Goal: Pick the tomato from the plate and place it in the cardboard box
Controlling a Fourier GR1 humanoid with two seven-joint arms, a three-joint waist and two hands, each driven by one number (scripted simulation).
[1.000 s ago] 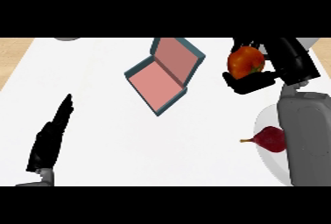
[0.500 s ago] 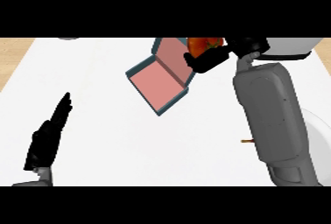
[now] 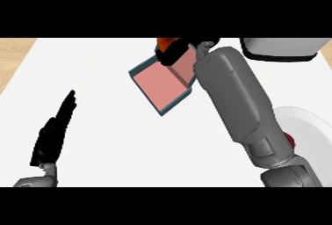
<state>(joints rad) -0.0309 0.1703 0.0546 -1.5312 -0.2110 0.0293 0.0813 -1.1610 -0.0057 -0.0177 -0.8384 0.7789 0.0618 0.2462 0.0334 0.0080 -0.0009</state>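
Across the white bench (image 3: 130, 145), seen steeply from above, the largest thing is the right forearm (image 3: 240, 101), a grey limb running from about five o'clock up to twelve o'clock. Next in size is the cardboard box (image 3: 165, 83), lying open toward eleven o'clock of centre, with dark outer walls and a pinkish inside. At one o'clock, against the top edge, stands a white appliance with a dark base (image 3: 285, 47); what it is cannot be told. At four o'clock the plate (image 3: 310, 127) shows as a white arc past the forearm, and a small dark red thing (image 3: 291, 141) lies on it, mostly hidden by the arm.

As to progress: the tomato (image 3: 166, 43) is off the plate and up in the right hand (image 3: 176, 53), at twelve o'clock, over the far end of the box. So the pick looks done and the carry nearly so; what is left, by my judgement, is to lower it within the walls and let go.

The right hand's black fingers are curled round the tomato, hiding most of it, so only an orange-red patch shows at the top.

The left hand (image 3: 55, 132) rests at eight o'clock, fingers straight and pressed together, holding nothing.
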